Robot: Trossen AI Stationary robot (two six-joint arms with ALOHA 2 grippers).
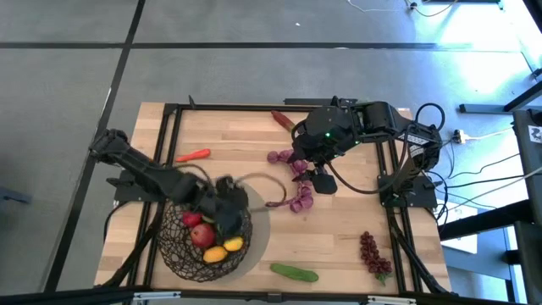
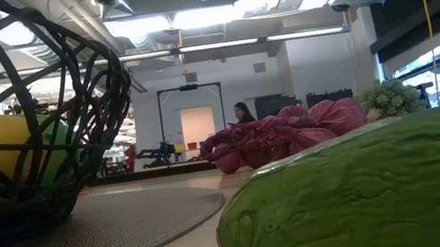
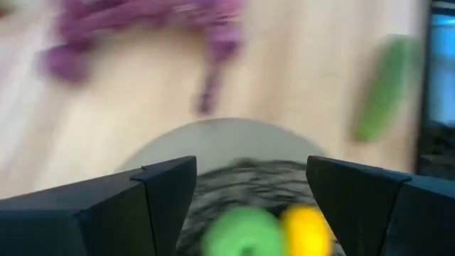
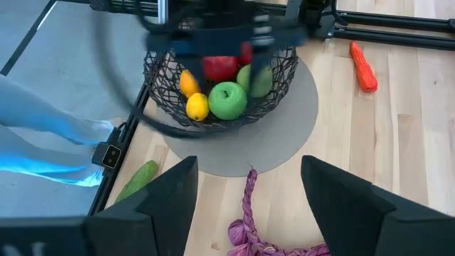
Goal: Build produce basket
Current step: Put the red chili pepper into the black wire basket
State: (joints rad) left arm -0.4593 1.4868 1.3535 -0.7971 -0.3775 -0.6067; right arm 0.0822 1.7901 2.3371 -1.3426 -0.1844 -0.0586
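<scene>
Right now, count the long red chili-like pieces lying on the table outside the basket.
2. One red chili lies on the bare wood left of centre; the second chili lies near the far edge, beside the right arm. The arms may hide others.

Left gripper [image 3: 250, 195] fingers stood apart above basket [image 3: 245, 178] on grey mat [image 3: 227, 139]; green fruit [image 3: 245, 231], yellow fruit [image 3: 307, 226] inside; purple braided bulbs, cucumber [image 3: 384, 89] beyond.

No text, label, brand, number or sign can be read anywhere in these views; nothing on the table or arms carries legible writing
</scene>
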